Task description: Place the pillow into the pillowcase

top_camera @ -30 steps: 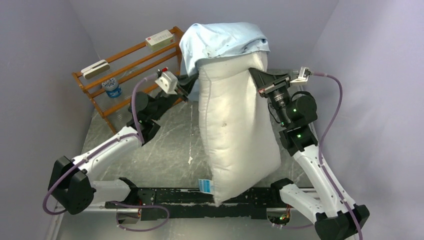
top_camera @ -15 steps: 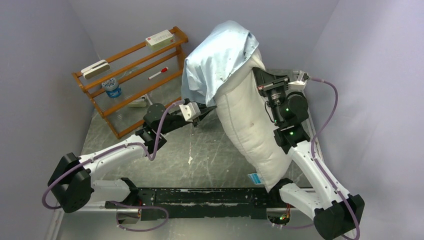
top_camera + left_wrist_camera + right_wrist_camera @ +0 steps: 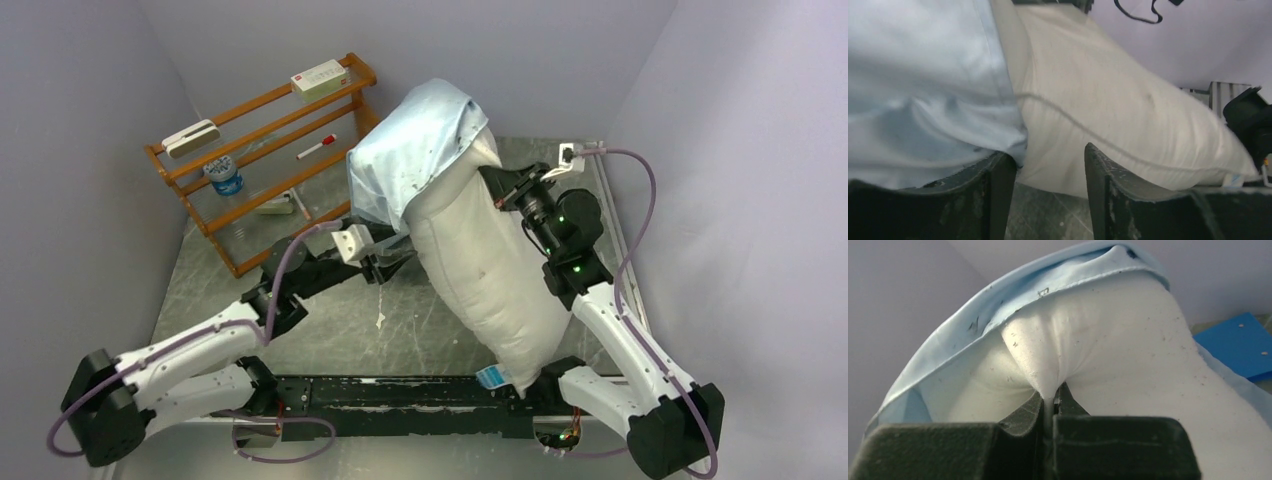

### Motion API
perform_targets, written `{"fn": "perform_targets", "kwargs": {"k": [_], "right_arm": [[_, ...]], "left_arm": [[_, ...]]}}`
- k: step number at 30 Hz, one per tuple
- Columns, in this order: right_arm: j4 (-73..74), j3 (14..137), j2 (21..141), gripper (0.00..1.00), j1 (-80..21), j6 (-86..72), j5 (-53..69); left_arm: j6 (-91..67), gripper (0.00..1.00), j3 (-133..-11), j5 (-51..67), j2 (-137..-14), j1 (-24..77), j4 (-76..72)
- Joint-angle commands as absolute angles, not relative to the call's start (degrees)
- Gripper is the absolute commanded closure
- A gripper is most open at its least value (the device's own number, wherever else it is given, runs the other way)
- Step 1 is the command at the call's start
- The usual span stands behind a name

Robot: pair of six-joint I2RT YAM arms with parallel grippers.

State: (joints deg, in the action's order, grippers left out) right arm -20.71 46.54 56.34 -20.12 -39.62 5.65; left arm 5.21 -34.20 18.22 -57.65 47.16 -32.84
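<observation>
So the pillow (image 3: 480,270) is standing on end with its long axis tilted. The top end points up and leans toward the left arm's side, and the bottom corner sits well below the right fingertips. The pillowcase (image 3: 410,140) only caps that top end, with its mouth facing down along the pillow. The right gripper (image 3: 1050,400) is clamped tight on a pinch of the pillow's white fabric, the case hem arching just above its tips. The left gripper (image 3: 1045,155) is spread apart, gripping nothing. The case hem hangs right over one fingertip, and the pillow is just past the gap.
</observation>
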Motion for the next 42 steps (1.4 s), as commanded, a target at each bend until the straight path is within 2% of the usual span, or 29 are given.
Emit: {"fn": "perform_targets", "kwargs": {"k": [1,9,17,20,26,30,35,42], "right_arm": [[-22.25,44.56,51.25,1.00,-19.92,-26.04,9.13],[-21.16,43.19,52.56,1.00,-19.89,-16.41,14.80],[-18.68,43.93,56.32,1.00,-20.67,-14.73,20.42],[-18.65,43.86,55.60,1.00,-21.34,-13.95,20.57],[-21.43,44.38,55.63,1.00,-22.00,-18.00,21.92],[-23.66,44.10,55.34,1.00,-22.80,-20.14,22.49],[-23.59,44.52,56.06,1.00,-25.07,-19.27,21.29],[-25.48,43.94,56.63,1.00,-31.54,-16.59,16.81]], "left_arm": [[1.65,0.41,-33.53,14.98,-50.11,47.72,-23.08],[-3.86,0.34,-40.89,8.30,-42.30,47.72,1.49],[-9.19,0.31,-55.99,0.46,-46.98,47.72,15.35],[-8.05,0.30,-61.73,-1.99,-50.78,47.72,15.72],[4.06,0.27,-77.10,-4.45,-63.29,47.72,14.00],[7.87,0.28,-85.94,-4.27,-71.72,47.79,16.37],[10.97,0.28,-86.95,-3.03,-75.28,48.26,11.46],[11.91,0.29,-92.70,-8.95,-83.32,49.45,9.38]]}}
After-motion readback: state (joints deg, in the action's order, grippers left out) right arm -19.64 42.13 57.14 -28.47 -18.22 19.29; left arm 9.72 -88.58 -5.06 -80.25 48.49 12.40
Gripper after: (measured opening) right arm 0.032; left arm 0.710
